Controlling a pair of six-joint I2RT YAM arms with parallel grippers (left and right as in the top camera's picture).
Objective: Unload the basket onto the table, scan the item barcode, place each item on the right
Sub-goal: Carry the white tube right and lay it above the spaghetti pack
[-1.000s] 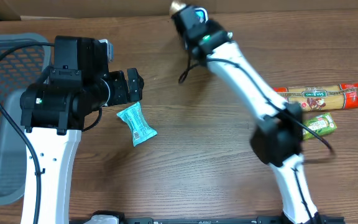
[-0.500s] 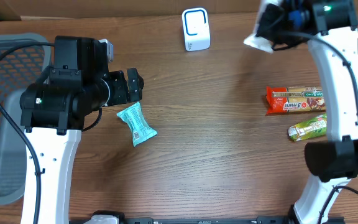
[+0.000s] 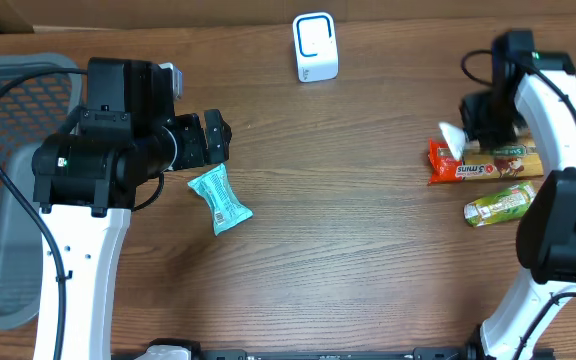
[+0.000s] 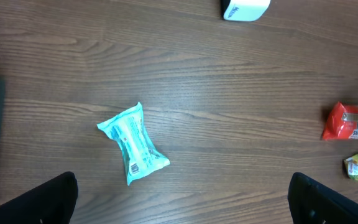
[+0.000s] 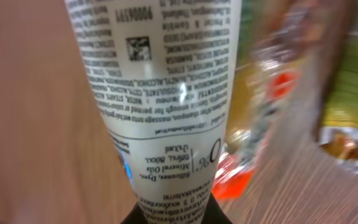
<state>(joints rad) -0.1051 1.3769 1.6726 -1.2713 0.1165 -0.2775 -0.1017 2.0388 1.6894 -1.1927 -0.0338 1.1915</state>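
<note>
Two words, "Mineral Oil", and a big "0%" are printed upside down on the white tube (image 5: 166, 93) in the right wrist view. "Silicones, Dyes" is printed just by them, and a small square code (image 5: 138, 48) is seen higher up. The rest of the tiny print cannot be read. The tube is pinched by the right gripper (image 5: 174, 216), whose jaws are closed tight on its narrow end. From above, the right gripper (image 3: 476, 120) is seen at the right side of the table (image 3: 348, 250), with its arm bent over. The tube's long side is laid from right to left there. Its white tip is pointed left, at the left end of the red and yellow pasta packet; whether they touch cannot be told. The tube is kept well apart from the white scanner (image 3: 315, 47) at the far edge. "3 mins" can be read on the pasta packet, but the writing on the green packet (image 3: 501, 203) is too small to be read. The left gripper (image 3: 213, 135) is held over the teal packet (image 3: 219, 199), its jaws spread wide with nothing between them.
</note>
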